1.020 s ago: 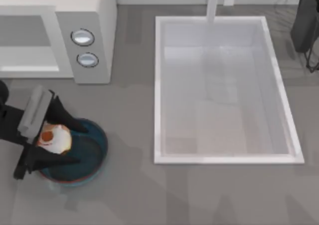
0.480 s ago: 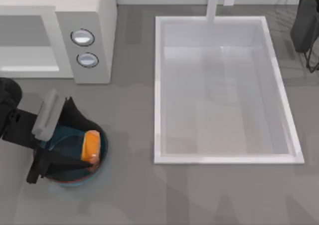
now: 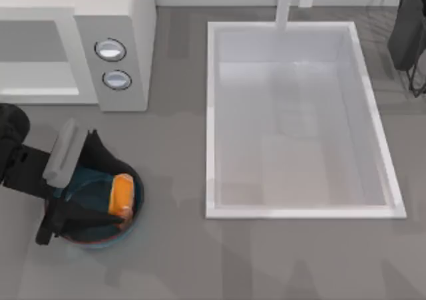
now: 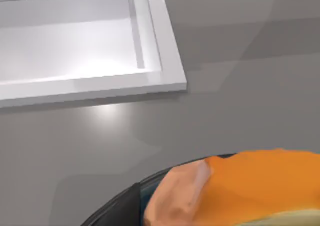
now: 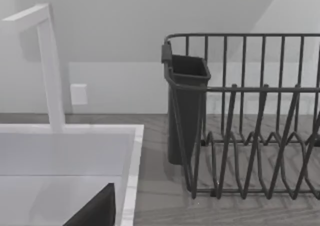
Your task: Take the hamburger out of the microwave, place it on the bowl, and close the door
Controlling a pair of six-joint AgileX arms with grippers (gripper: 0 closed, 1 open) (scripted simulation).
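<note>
Left claw [image 3: 110, 195]: hung over the bowl at the tabletop's front left, fingers spread wide, nothing pinched between them.
Hamburger [image 3: 121, 195]: sat inside the bowl on its right half, orange side up, just off the claw's fingertips; close up in the left wrist view [image 4: 240, 191] as a big orange-tan lump.
Bowl [image 3: 137, 207]: teal with a dark inside, on the tabletop in front of the microwave, mostly hidden under the left arm.
Microwave [image 3: 126, 47]: back left, white box with a grey panel and two silver-ringed dials, cavity opening seen to the left of the panel.
Door: couldn't tell from these shots where it stood.
Sink [image 3: 210, 120]: big white basin in the middle-right of the tabletop, well apart from the bowl; corner also seen in the left wrist view [image 4: 165, 60].
Faucet [image 3: 285, 4]: white post at the sink's back edge.
Right claw: couldn't tell if open or shut; that arm was parked at the front right.
Dish rack [image 5: 250, 136]: dark wire, with a dark cup holder [image 5: 186, 105] on its side, beside the sink.
</note>
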